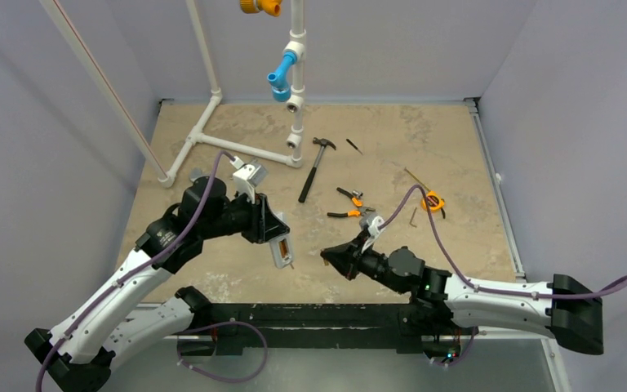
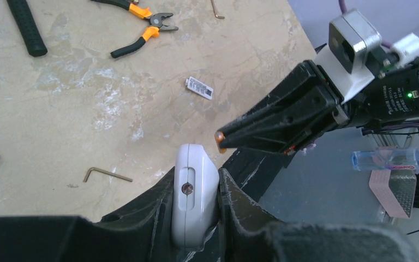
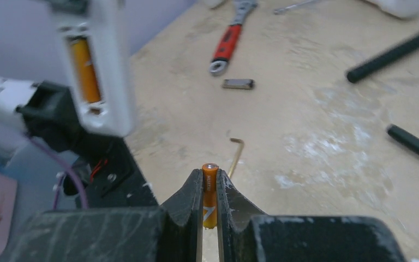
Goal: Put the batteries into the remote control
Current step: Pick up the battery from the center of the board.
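My left gripper (image 1: 273, 237) is shut on the white remote control (image 1: 282, 251) and holds it above the table, back side out. In the right wrist view the remote (image 3: 93, 71) hangs at the upper left with one orange battery (image 3: 84, 71) seated in its recess. In the left wrist view the remote's end (image 2: 195, 191) sits between my fingers. My right gripper (image 1: 331, 257) is shut on a second orange battery (image 3: 209, 194), which sticks out past the fingertips, crosswise to the fingers, a short gap to the right of the remote. Its orange tip shows in the left wrist view (image 2: 219, 137).
On the table lie a hammer (image 1: 314, 167), orange-handled pliers (image 1: 351, 204), a tape measure (image 1: 433, 200), an Allen key (image 2: 106, 174), a small grey cover piece (image 2: 199, 88) and a red wrench (image 3: 226, 43). A white pipe frame (image 1: 212, 122) stands at the back left.
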